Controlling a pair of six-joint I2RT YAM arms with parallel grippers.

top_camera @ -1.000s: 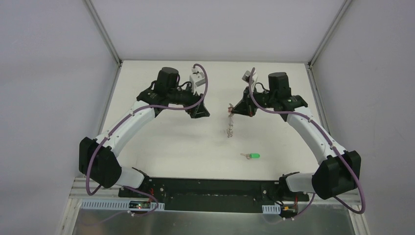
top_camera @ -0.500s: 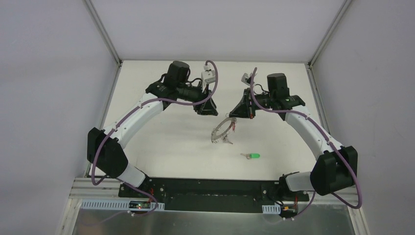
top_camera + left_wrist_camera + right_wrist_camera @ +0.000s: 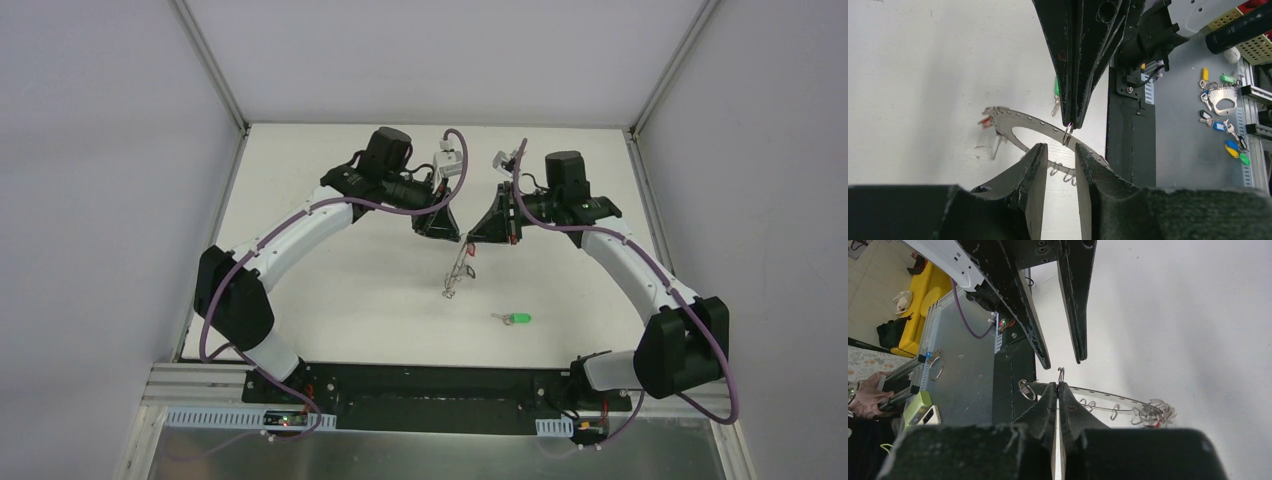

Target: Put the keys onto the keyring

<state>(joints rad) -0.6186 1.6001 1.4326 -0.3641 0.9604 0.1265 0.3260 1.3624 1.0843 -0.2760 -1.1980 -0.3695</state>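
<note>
1. The right claw [image 3: 1058, 388] is pressed together and pinches one small wire loop [image 3: 1060, 373] on the rim of the keyring [image 3: 1035, 121]. The top of the loop pokes out just above its tips.
2. The keyring hangs from that pinch over the middle of the worktop [image 3: 330, 290], slanting down toward the near edge. I cannot tell whether its low end touches the surface.
3. The left claw [image 3: 1058, 152] meets the right one nearly tip to tip, with its fingers a little spread. The ring's rim crosses behind the gap between them, and the claw grips nothing that shows.
4. A red-headed key [image 3: 984, 121] sits at the end of the ring away from both claws, beside a few more wire loops.
5. A green-headed key [image 3: 517, 319] lies flat on the worktop, apart from the ring. It is closer to the near edge and right of centre.
</note>
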